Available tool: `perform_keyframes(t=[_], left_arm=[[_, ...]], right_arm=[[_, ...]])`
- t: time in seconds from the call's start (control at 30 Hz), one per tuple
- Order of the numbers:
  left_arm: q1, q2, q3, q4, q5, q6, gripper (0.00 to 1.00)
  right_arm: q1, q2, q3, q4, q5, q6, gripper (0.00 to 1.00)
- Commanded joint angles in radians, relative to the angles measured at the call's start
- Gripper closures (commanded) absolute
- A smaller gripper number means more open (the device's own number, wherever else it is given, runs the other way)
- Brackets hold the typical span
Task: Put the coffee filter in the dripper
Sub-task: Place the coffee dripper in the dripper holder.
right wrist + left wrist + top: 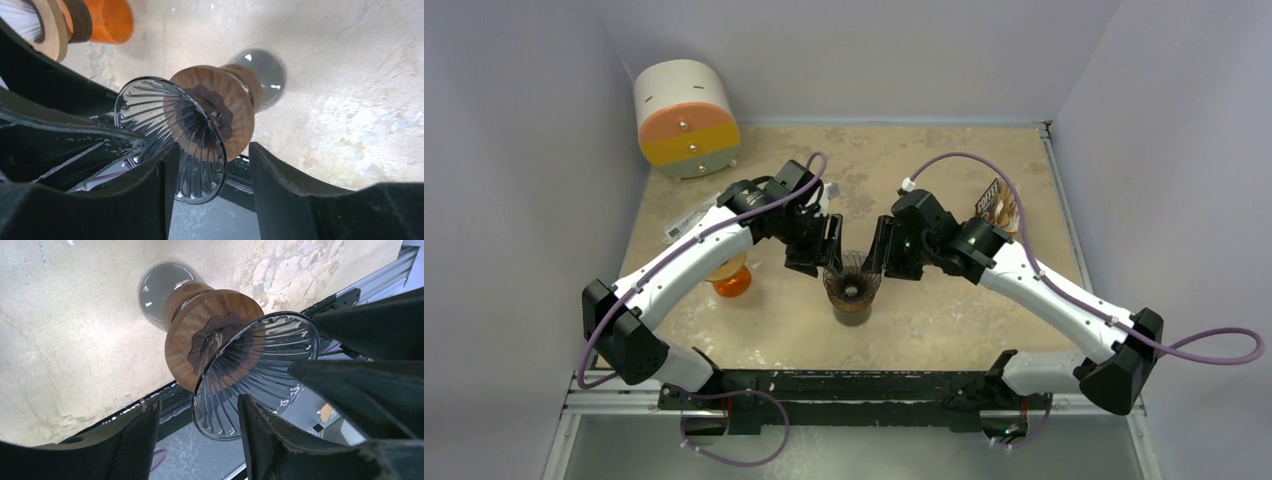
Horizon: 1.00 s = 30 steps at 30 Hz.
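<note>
Beige, stone-patterned tabletop (944, 320) is enclosed by pale walls on three sides. It is spanned by the left arm (694, 255) and the right arm (1044, 285), both white with black joints, which are bent inward so that their wrists meet near the middle. A drum-shaped container (686, 118), banded cream, orange and yellow, is set in the far left corner, well apart from the arms.

At the centre the dripper (852, 285), a clear ribbed glass cone, is seated upright through a wooden collar (185, 340) on a round glass flask (157, 290). The left gripper (828, 258) is held just beside its left rim and the right gripper (882, 256) just beside its right rim. In both wrist views the black fingers (155, 200) are seen spread apart with the cone's rim in the gap, and nothing is clamped by either pair; whether a finger touches the glass cannot be told.

An orange vessel (732, 280) is partly hidden under the left arm, left of the dripper. White pleated paper (17, 17) is glimpsed at its wooden ring in the right wrist view; that this is the coffee filter cannot be confirmed. A small coffee bag (996, 200) is placed behind the right arm.
</note>
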Motion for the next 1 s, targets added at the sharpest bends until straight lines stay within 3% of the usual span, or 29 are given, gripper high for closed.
perform_keyframes(t=[0.0,0.47,0.63,0.73,0.97], left_arm=[[-0.004,-0.002,0.070,-0.047,-0.052,0.049,0.41],[-0.004,-0.036,0.171,-0.094,-0.180,0.173,0.22],[-0.003,-0.094,0.137,-0.040,-0.262,0.204,0.14],[-0.002,-0.104,0.139,-0.054,-0.321,0.200,0.13],[-0.002,-0.120,0.100,-0.030,-0.272,0.206,0.14]], right_arm=[[-0.026,-0.048,0.055,-0.058,0.067,-0.054,0.41],[-0.083,-0.066,0.200,-0.209,0.276,-0.280,0.10],[-0.101,-0.053,0.245,-0.269,0.383,-0.341,0.02],[-0.124,-0.041,0.279,-0.300,0.467,-0.378,0.01],[-0.215,-0.041,0.278,-0.262,0.555,-0.530,0.01]])
